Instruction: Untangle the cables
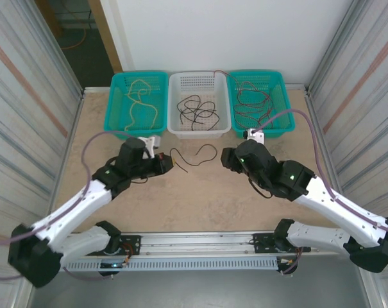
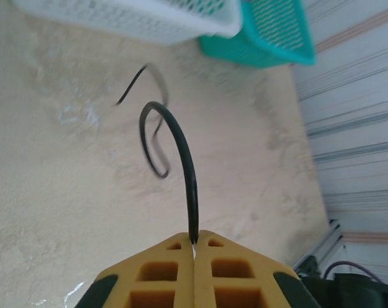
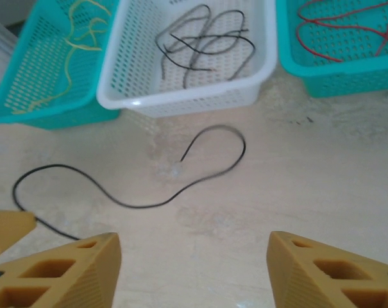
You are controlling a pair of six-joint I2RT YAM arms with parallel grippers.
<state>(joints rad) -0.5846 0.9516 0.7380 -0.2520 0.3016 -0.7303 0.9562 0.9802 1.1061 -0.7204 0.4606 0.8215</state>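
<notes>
Left wrist: we see the left pincer (image 2: 194, 239) clenched on a black cable (image 2: 190, 173) arching ahead of it. Right wrist: the right pincer (image 3: 194, 240) gapes, cable just beyond. Overhead: cable snakes between both pincers on the worktop (image 1: 200, 199).

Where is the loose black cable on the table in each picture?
Top external: black cable centre, just below the white basket.
Left wrist: black cable centre, arching up from the left gripper.
Right wrist: black cable curling across the middle, below the white basket.
Shared landmark: the white basket.
</notes>
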